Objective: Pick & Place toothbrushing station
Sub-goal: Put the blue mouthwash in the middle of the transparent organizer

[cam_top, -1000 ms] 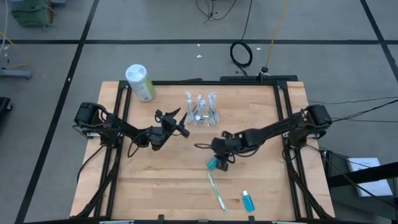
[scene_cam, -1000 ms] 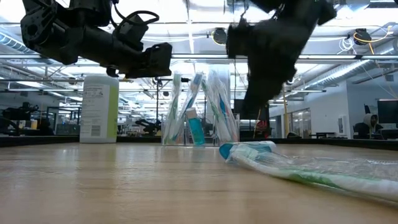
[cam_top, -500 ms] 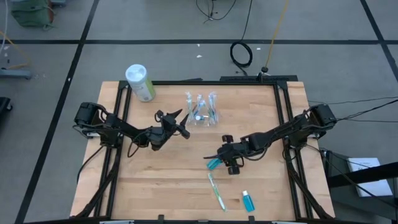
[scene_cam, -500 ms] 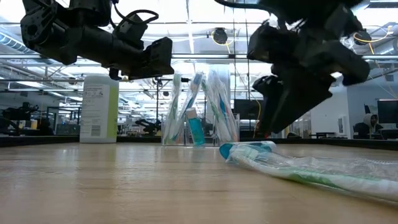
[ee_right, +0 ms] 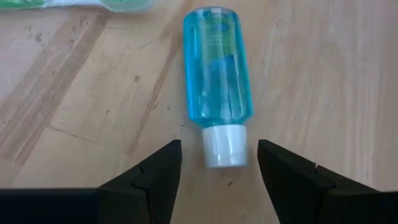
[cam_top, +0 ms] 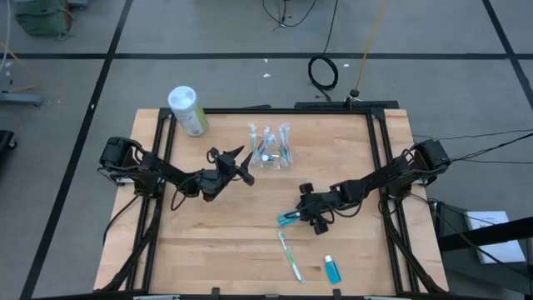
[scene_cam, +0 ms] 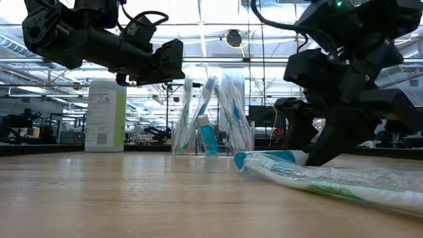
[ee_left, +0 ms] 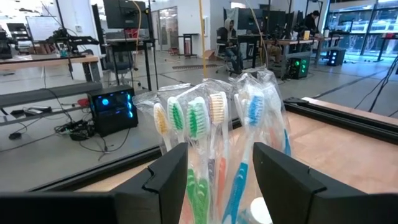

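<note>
While the left arm hovers above the table at mid-left, I see its left gripper (cam_top: pixel 241 164) with fingers spread, pointed at the toothbrushing station (cam_top: pixel 270 147), which stands upright near the table's far edge, about centre. From the left wrist view the station (ee_left: pixel 214 146) sits dead ahead between the two dark fingers (ee_left: pixel 166 180), not touched, packed with wrapped toothbrushes (ee_left: pixel 194 124), bristle heads up. In the low view the same clear holder (scene_cam: pixel 213 116) also carries a small blue bottle inside, and the left gripper (scene_cam: pixel 168 59) hangs above and beside it. The right gripper (cam_top: pixel 314 212) is low over the table's right-centre, fingers apart, holding nothing. Its wrist view shows a blue bottle with white cap (ee_right: pixel 217 84) lying flat on the wood just ahead of the open fingers (ee_right: pixel 155 180), cap end toward the camera. A wrapped toothbrush (cam_top: pixel 289 254) lies on the table near the front edge, with a teal item (cam_top: pixel 287 219) just beside the right gripper; I cannot tell whether they touch. The pale-green cylinder with white lid (cam_top: pixel 187 110) stands at the far-left corner, well apart from both grippers. The wooden table (cam_top: pixel 216 242) carries all of it.
</note>
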